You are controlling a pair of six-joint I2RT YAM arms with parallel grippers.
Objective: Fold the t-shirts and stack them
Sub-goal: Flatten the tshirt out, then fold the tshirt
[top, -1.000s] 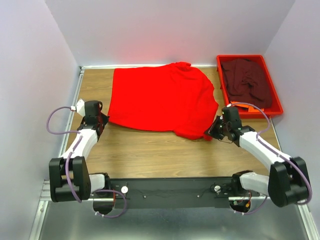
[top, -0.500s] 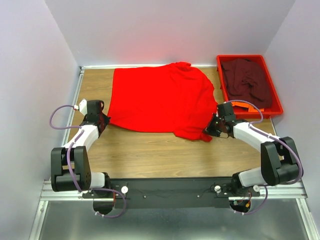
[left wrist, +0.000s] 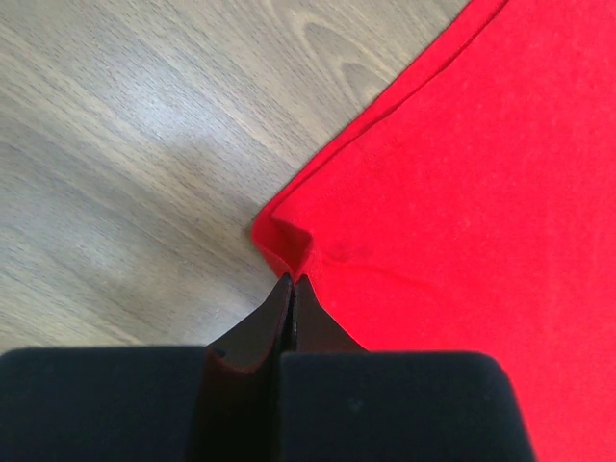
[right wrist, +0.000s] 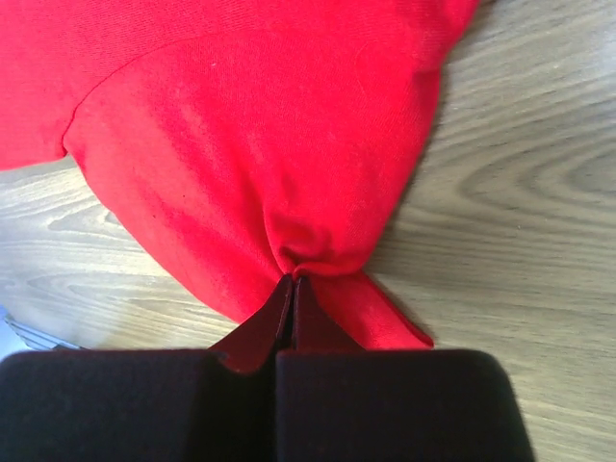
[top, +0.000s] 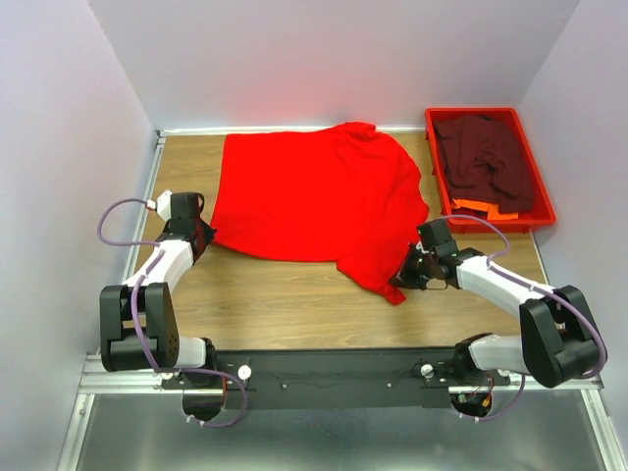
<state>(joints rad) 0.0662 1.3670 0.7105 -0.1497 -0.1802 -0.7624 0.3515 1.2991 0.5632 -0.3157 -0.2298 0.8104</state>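
Left pincer point(top: 204, 236): clamped on the near-left corner of the bright red t-shirt point(top: 314, 196), which lies spread on the counter point(top: 275, 304). Right pincer point(top: 398, 279): clamped on the near-right corner, drawn nearer than a second ago, pulling the cloth outward. Red tray point(top: 502, 226), far right: holds the crumpled maroon t-shirt point(top: 486, 157) and something orange, possibly cloth.
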